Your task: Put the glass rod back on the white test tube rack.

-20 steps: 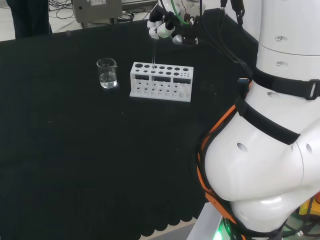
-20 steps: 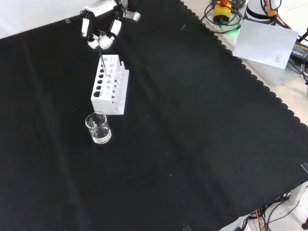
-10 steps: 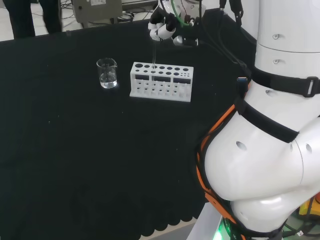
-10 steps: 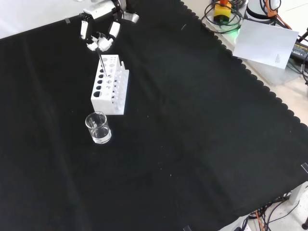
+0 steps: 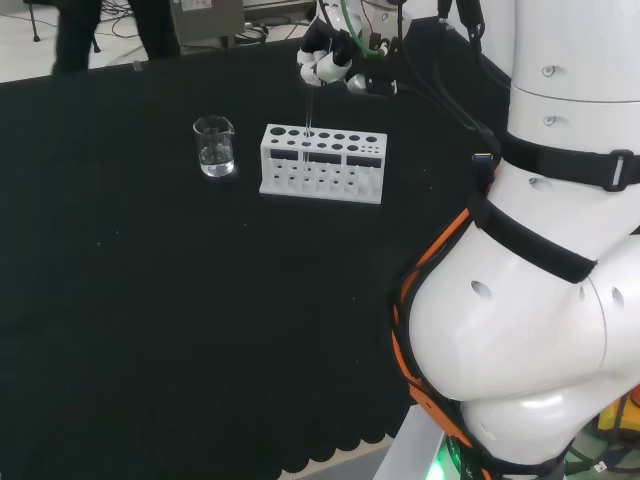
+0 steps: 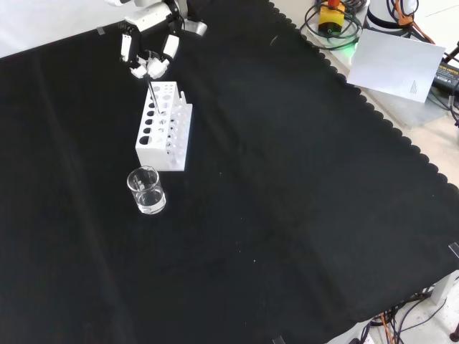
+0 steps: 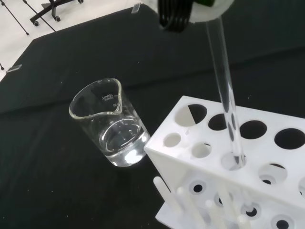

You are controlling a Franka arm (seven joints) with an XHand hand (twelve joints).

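Fingers of the hand (image 6: 147,59) pinched on the glass rod (image 7: 225,90); tip seemingly entering a hole in the white rack (image 7: 248,157), right of the beaker (image 5: 214,147) in head view. Lower straight, upright, then release.

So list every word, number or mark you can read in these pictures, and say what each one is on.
Beaker: small white print below its rim in the wrist view, too small to read.
White test tube rack: no print visible.
White sheet past the cloth's edge, front view: a small mark, unreadable.

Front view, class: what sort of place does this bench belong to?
Probably a robotics lab set up for chemistry handling: a test tube rack, a beaker and a robot hand holding a glass rod.
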